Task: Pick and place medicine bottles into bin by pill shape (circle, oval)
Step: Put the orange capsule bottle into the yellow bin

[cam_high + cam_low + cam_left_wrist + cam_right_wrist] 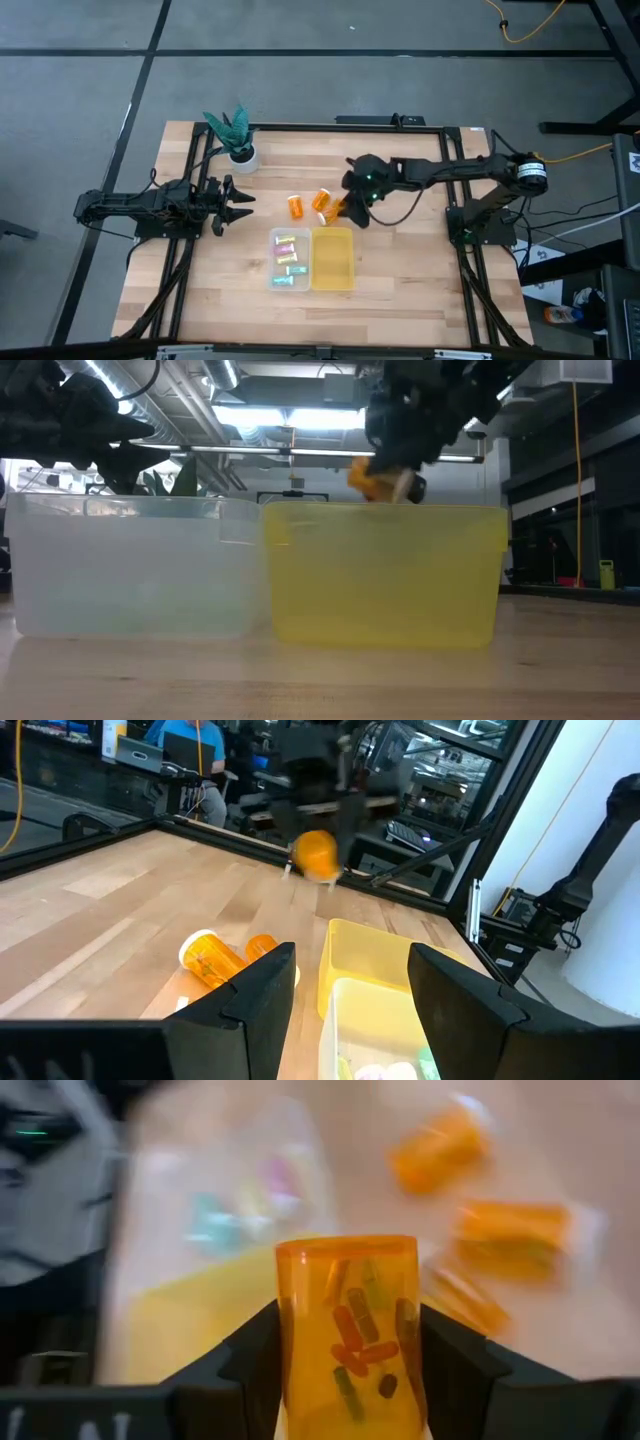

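I take the yellow bin as my landmark. It sits mid-table with a clear bin touching its side toward the left arm. From above I see nothing inside the yellow bin, while the clear bin holds several slim pastel vials, teal, yellow-green and purple, lying down.

My right gripper hangs just beyond the yellow bin's far edge, its fingers clamped on an orange bottle. In the right wrist view I can make out long, oval-looking capsules, orange and dark, inside that bottle. In the low view the held bottle shows above the yellow bin's rim.

Three more orange bottles lie on their sides on the wood, just beyond the yellow bin and near the held one.

My left gripper waits well apart from the yellow bin, past the clear bin, its fingers spread wide with nothing between them.
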Robot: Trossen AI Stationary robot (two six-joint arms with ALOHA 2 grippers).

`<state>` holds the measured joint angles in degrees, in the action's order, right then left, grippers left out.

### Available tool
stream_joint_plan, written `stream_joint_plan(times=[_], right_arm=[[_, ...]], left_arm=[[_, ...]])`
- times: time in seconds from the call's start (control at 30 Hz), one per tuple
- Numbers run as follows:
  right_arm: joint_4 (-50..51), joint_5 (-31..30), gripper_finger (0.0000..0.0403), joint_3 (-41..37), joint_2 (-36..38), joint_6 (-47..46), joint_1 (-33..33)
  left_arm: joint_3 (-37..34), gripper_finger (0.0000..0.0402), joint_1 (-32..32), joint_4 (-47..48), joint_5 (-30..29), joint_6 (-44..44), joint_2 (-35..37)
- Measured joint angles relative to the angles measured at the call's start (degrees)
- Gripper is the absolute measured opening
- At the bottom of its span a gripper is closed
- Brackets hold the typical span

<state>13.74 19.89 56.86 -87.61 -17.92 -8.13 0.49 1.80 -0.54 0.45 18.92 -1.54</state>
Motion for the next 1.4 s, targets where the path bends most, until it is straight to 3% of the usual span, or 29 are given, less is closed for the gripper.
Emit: stream_joint_plan(times=[0.13, 0.47, 0.73, 1.03, 1.4], right_arm=[[-3.0, 1.6, 0.0182, 0.1, -0.3, -0.3, 3.8], [-7.3, -5.3, 0.0182, 0.0, -6.6, -8.3, 10.9], [-9.1, -6.0, 0.0186, 0.0, -9.7, -10.3, 11.1], [-11.5, -3.7, 0.0233, 0.0, -9.4, -11.3, 11.1], [-11.5, -3.7, 0.0237, 1.0, -9.4, -9.7, 9.7]], left_arm=[[0.0, 0.019, 0.0, 0.0, 0.0, 0.0, 0.0], [0.0, 0.019, 0.0, 0.0, 0.0, 0.0, 0.0], [0.0, 0.019, 0.0, 0.0, 0.0, 0.1, 0.0], [0.0, 0.019, 0.0, 0.0, 0.0, 0.1, 0.0], [0.0, 0.019, 0.0, 0.0, 0.0, 0.2, 0.0]])
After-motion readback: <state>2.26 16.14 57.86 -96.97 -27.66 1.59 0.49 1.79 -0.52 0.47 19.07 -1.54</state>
